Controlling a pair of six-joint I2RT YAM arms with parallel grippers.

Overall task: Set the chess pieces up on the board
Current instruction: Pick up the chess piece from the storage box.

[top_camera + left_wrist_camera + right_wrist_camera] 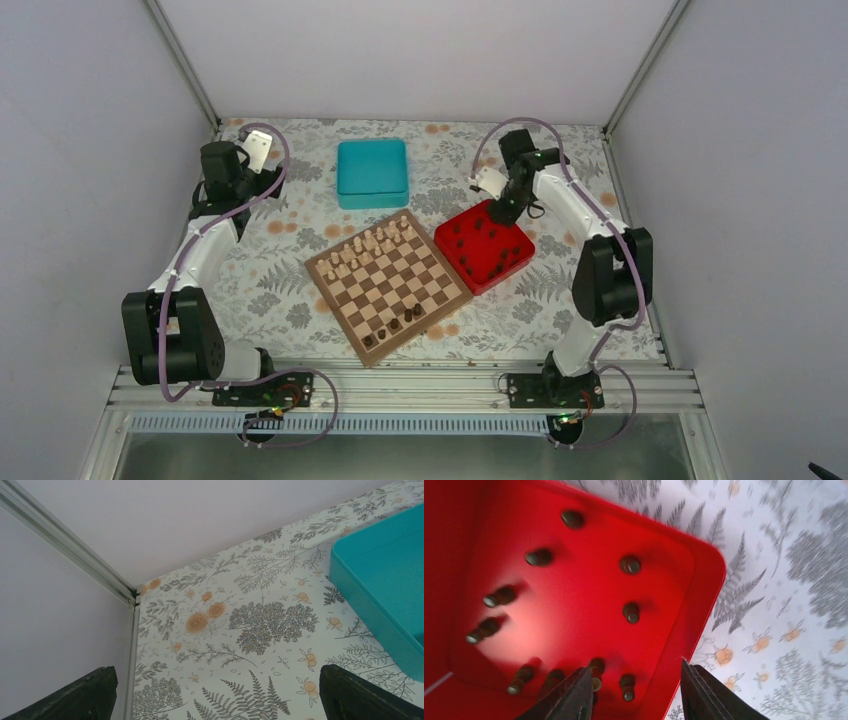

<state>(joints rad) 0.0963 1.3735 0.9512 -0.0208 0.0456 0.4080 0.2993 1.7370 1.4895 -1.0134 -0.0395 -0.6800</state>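
I find the right gripper [635, 680] over the red tray [701, 595], fingers apart, nothing between them. The left gripper [220, 705], also spread, sits well apart.

The red tray [574, 605] runs off the right wrist view's left edge, its chess pieces [631, 612] blurred.

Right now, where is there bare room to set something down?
Free: the table between the board and the left arm, and the board's middle rows between pale pieces and dark pieces. Crowded: the red tray, under the right gripper.
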